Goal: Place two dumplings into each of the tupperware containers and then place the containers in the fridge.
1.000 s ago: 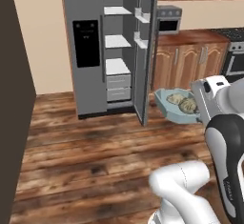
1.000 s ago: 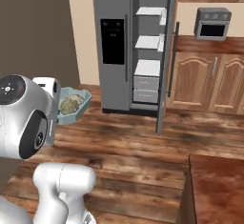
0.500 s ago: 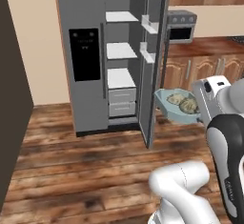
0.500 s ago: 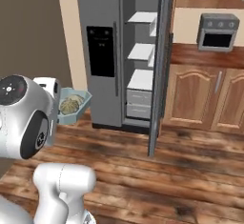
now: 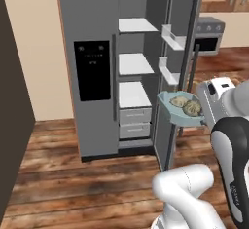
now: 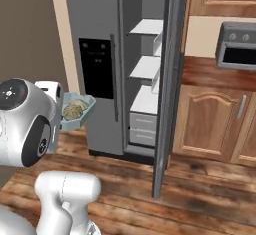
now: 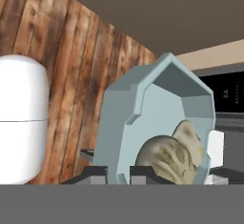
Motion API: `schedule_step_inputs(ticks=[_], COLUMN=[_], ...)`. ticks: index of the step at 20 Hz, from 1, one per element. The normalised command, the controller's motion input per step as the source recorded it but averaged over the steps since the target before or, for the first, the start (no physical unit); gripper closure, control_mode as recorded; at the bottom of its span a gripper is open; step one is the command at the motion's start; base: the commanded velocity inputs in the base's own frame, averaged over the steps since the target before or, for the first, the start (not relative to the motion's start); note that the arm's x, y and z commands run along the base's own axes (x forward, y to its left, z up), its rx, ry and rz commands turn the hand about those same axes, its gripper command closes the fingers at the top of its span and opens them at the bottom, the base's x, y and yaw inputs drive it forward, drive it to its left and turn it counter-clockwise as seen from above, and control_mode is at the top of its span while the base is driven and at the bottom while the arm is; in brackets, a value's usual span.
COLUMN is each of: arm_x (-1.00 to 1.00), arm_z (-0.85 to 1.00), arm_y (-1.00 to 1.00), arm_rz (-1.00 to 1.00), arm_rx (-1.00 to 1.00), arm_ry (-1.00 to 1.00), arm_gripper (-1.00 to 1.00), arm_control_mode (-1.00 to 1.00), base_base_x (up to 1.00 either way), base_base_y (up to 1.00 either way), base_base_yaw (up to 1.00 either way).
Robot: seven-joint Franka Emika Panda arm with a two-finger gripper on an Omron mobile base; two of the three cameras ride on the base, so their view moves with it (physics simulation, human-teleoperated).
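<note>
Wood floor [image 5: 63, 174]: brown planks lay bare in front of the fridge.
Fridge [image 5: 92, 72]: tall and dark grey; its right door [image 5: 177, 67] stood open, edge toward the robot.
Shelves [image 5: 136, 26]: white and bare.
Blue tub [image 5: 181, 110]: held up in the air just beside the door's edge, with two dumplings [image 5: 186, 104] inside.
Claw [image 7: 118, 173]: pinched tight on the tub's rim.

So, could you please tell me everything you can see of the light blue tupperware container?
The light blue tupperware container is a shallow octagonal tub of smooth, plastic-looking material, open-topped, with angled walls. Two pale tan dumplings with crimped tops lie inside. The gripper is shut on its rim, holding it in the air, roughly level, by the edge of the fridge's open door. It touches nothing else.
</note>
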Motion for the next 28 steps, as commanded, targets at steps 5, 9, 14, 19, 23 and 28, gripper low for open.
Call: schedule_step_inputs(ticks=[5,9,14,19,23,28], arm_x=[0.00,0.00,0.00,0.00,0.00,0.00], arm_z=[0.00,0.00,0.00,0.00,0.00,0.00], arm_y=[0.00,0.00,0.00,0.00,0.00,0.00], arm_rz=[0.00,0.00,0.00,0.00,0.00,0.00], arm_rx=[0.00,0.00,0.00,0.00,0.00,0.00], arm_ry=[0.00,0.00,0.00,0.00,0.00,0.00], arm_gripper=[1.00,1.00,1.00,1.00,1.00,1.00], arm_control_mode=[1.00,1.00,1.00,1.00,1.00,1.00], base_base_x=[1.00,1.00,0.95,0.78,0.62,0.25], base_base_y=[-0.16,-0.02,0.00,0.00,-0.01,0.05], base_base_yaw=[-0.05,-0.17,-0.17,-0.10,-0.07,-0.02])
